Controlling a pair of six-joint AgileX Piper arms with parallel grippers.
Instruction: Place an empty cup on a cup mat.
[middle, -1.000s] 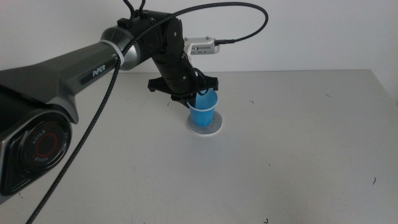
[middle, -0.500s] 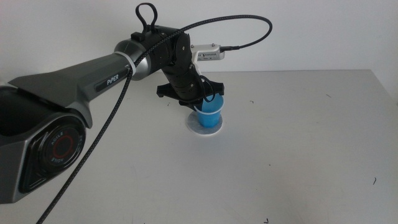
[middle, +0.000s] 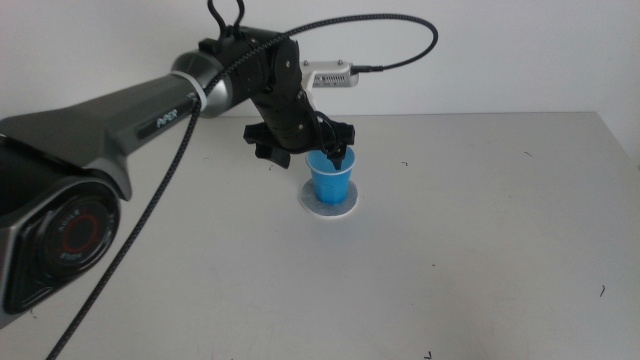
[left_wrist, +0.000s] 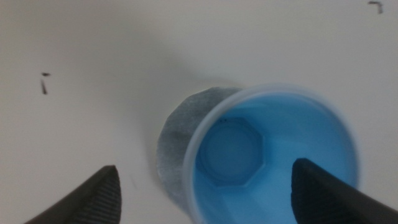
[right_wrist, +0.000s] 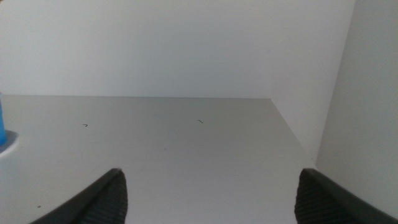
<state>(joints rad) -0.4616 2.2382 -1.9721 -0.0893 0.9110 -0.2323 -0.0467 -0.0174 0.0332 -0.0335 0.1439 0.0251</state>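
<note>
Small bright blue tapered plastic cup (middle: 331, 181) stands upright on flat round mottled grey cup mat (middle: 331, 207), directly below left gripper (middle: 322, 156) | jaws spread wide, gripping nothing, one tip over the cup's mouth | risk: lifting tip may snag rim, toppling cup | right gripper (right_wrist: 208, 190) waits, wide open, apart over worktop (middle: 480, 250)

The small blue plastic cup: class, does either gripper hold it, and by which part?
Neither: the left gripper is open, one jaw outside the blue plastic cup, one above its inside; the right gripper is open, elsewhere.
</note>
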